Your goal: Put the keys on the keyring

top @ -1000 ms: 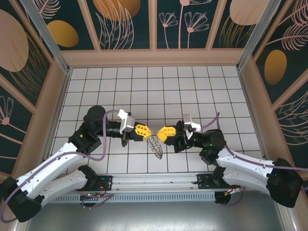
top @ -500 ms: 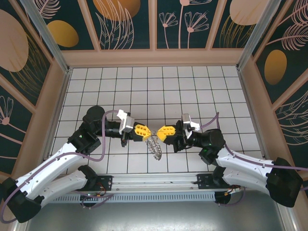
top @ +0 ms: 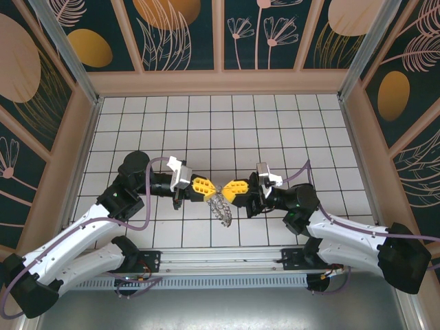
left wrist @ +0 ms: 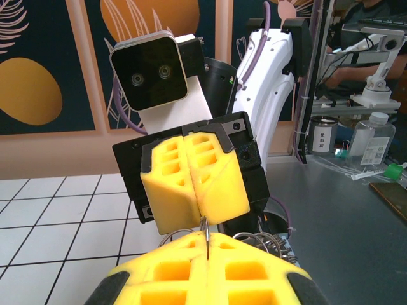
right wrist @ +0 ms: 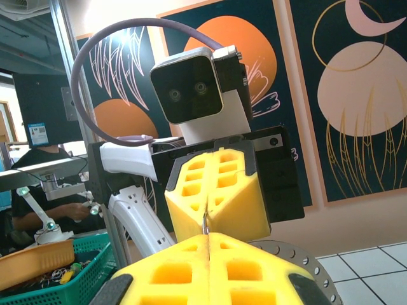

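Note:
My two grippers meet tip to tip above the middle of the tiled floor. The left gripper [top: 214, 189] and right gripper [top: 224, 190] are both shut, their yellow fingers pinching a thin metal loop between them. That loop belongs to the keyring [top: 221, 208], a grey jagged bundle of metal rings hanging just below the fingertips. In the left wrist view the loop [left wrist: 208, 230] stands edge-on between my left gripper [left wrist: 207, 246] and the opposite yellow fingers [left wrist: 191, 184], with more rings [left wrist: 270, 241] behind. The right wrist view shows the same wire [right wrist: 205, 223] entering my right gripper [right wrist: 207, 240]. The keys are hidden.
The white tiled floor [top: 220, 124] is walled by wooden panels on three sides. A metal rail [top: 220, 265] carrying both arm bases runs along the near edge. A green basket [right wrist: 44, 273] of small parts sits outside the cell.
The right gripper has edged slightly left toward the left gripper. The hanging ring bundle has swung a little. Both grips are unchanged.

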